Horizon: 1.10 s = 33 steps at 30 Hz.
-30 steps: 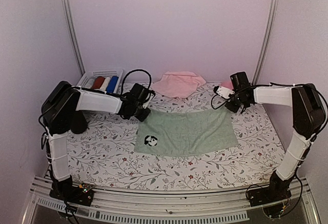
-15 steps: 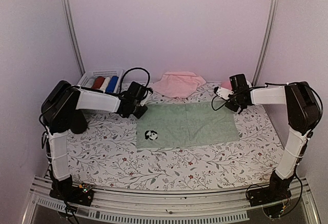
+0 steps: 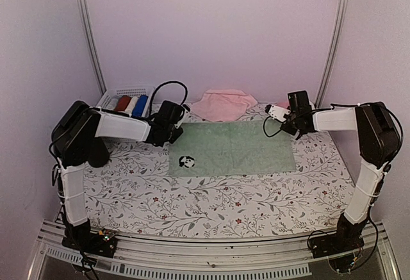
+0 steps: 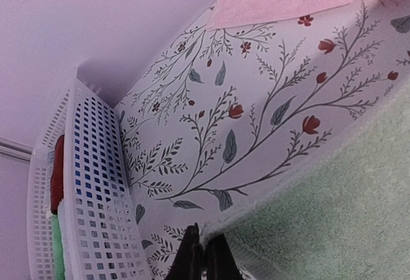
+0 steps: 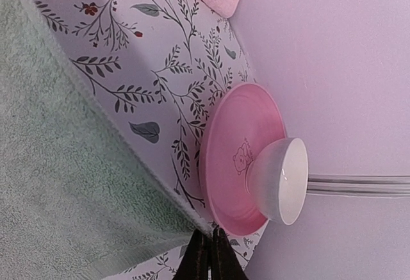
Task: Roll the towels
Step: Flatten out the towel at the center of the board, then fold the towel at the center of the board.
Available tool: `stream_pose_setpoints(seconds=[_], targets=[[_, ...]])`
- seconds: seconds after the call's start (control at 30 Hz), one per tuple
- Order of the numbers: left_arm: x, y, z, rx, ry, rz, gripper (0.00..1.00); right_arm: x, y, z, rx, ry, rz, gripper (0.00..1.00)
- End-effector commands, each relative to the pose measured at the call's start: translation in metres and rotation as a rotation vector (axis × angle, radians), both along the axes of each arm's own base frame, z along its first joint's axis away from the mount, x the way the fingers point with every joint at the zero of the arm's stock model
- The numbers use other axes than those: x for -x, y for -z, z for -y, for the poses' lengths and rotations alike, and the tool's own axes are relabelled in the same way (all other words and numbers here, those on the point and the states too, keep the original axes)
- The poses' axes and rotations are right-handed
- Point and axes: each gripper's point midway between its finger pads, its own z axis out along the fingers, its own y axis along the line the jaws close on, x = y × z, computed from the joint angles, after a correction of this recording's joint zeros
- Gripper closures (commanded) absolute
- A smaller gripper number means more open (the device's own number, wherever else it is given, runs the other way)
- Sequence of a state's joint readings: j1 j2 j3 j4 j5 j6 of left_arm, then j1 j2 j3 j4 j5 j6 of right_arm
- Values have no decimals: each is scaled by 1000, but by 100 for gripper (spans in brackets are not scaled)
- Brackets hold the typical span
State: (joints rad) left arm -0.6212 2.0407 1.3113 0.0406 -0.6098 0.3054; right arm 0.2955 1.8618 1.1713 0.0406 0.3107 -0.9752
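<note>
Top external view: the mint green towel lies spread flat in the middle of the table, its long side running left to right. The pink towel sits crumpled at the far edge, just behind it. The left hand is clamped on the green towel's far left corner, and the right hand on its far right corner. Both wrist views show only a sliver of hem in the pinch. Such thin bites could slip if one arm pulls harder, which would skew the roll. The right hand also works near the saucer and cup in the far right corner, so a wide swing might knock them.
</note>
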Motion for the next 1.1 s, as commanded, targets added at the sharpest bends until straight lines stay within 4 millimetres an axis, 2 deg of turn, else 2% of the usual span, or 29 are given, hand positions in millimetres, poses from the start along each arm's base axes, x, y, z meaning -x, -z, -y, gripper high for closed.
stream_pose_setpoints(seconds=[0.0,0.1,0.27,0.4,0.53,0.73,0.87,0.97,1.07], targets=[[7,-7,-11,-56,-6,17,100,14,-6,0,20,-63,10,98],[27,-24,6,-40,70,26,100,31,-9,-4,22,-123,-6,98],[55,-25,21,-43,128,-10,100,60,-16,-3,23,-188,-27,98],[76,-17,22,-59,144,-64,100,84,-19,-2,27,-236,-34,98],[96,-2,18,-80,133,-136,100,109,-8,0,37,-280,-83,98],[120,24,-4,-200,57,-208,100,129,1,4,45,-295,-111,98],[132,34,-8,-201,47,-247,100,142,5,6,55,-315,-126,98],[141,35,-6,-204,49,-262,100,149,6,5,51,-334,-130,98],[153,36,5,-195,83,-279,100,157,10,5,44,-344,-142,98]])
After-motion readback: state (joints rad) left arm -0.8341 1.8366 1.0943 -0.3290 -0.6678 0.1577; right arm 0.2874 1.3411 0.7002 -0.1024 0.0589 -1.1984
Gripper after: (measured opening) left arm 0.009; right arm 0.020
